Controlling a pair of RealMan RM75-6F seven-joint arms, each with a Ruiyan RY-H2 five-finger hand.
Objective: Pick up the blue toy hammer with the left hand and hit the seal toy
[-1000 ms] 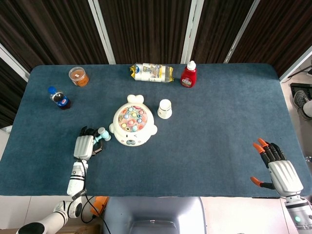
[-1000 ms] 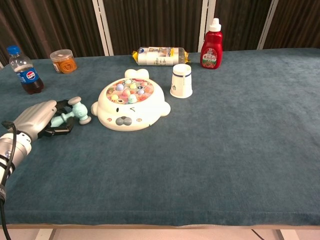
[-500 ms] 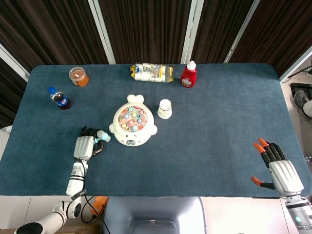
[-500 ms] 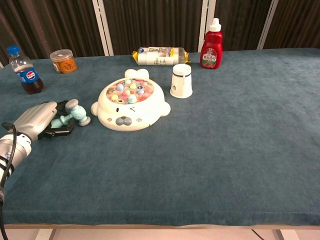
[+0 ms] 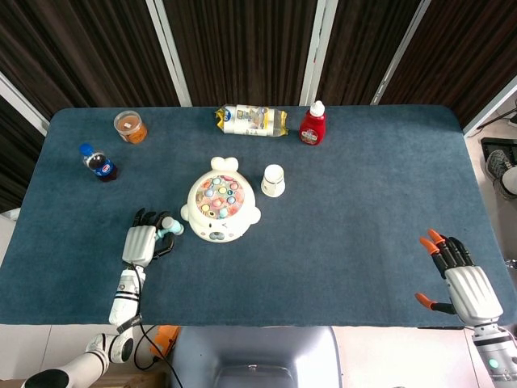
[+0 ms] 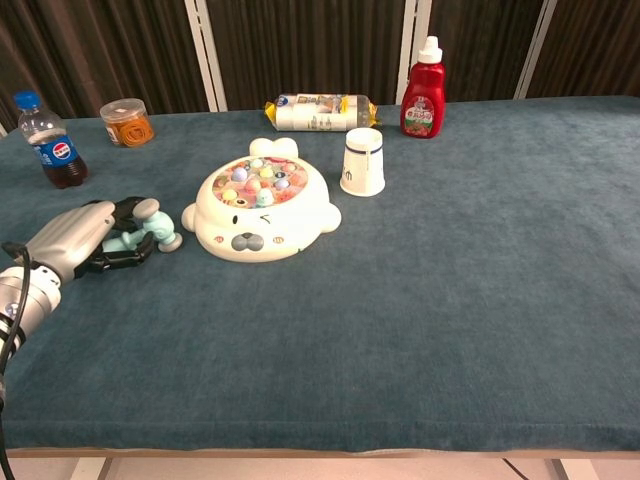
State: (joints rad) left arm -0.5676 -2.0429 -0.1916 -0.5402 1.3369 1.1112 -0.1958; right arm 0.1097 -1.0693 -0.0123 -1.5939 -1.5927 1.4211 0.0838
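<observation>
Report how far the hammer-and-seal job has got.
Done: the left hand has closed its fingers around the blue toy hammer's handle. In hand: the hammer looks low at the table, its head just left of the seal toy, being let go. Left: open the hand and draw it back from the hammer. The right hand sits open at the table's near right edge.

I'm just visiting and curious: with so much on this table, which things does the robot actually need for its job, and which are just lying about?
Needed for the job:
- toy hammer, with the left hand around its handle
- seal toy

Just lying about:
- cola bottle
- snack tub
- biscuit packet
- paper cup
- red sauce bottle
- right hand, idle, holding nothing
</observation>
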